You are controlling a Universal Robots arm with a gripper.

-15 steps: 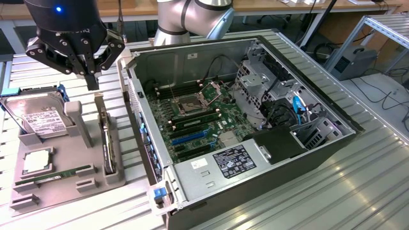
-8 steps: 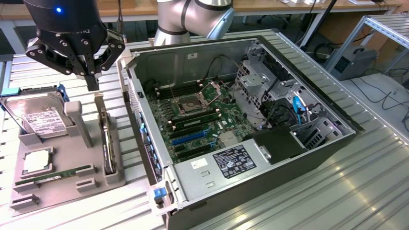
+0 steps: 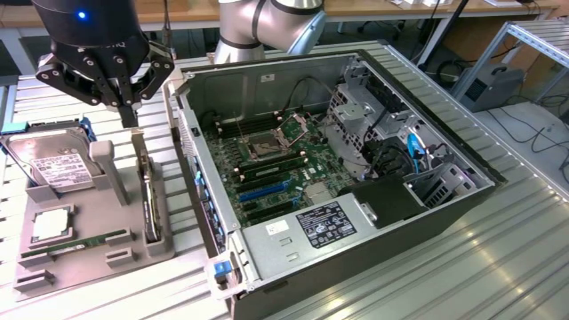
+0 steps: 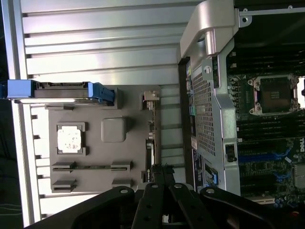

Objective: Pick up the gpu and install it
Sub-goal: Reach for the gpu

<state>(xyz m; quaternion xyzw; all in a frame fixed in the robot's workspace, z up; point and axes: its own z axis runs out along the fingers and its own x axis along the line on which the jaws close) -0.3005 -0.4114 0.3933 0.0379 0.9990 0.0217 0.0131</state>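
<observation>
My claw is clenched tight, fingertips pressed together w/ nothing between them. It hangs just over the grey holder, above the end of the gpu that lies farthest from the holder's front edge. Looks like a small gap to the card, but can't say for sure.

The gpu stands on edge in the holder's slot on the side nearest the computer case, so as I judge it the pick-up isn't done.

Other parts on the holder: hard drive upright at the back, processor chip in its pocket, memory stick standing on edge near the front.

Beside the holder the case lies open on the tabletop, motherboard exposed, blue expansion slots bare, no card in them. So install is all left to do, approx. nothing ticked off yet.
</observation>
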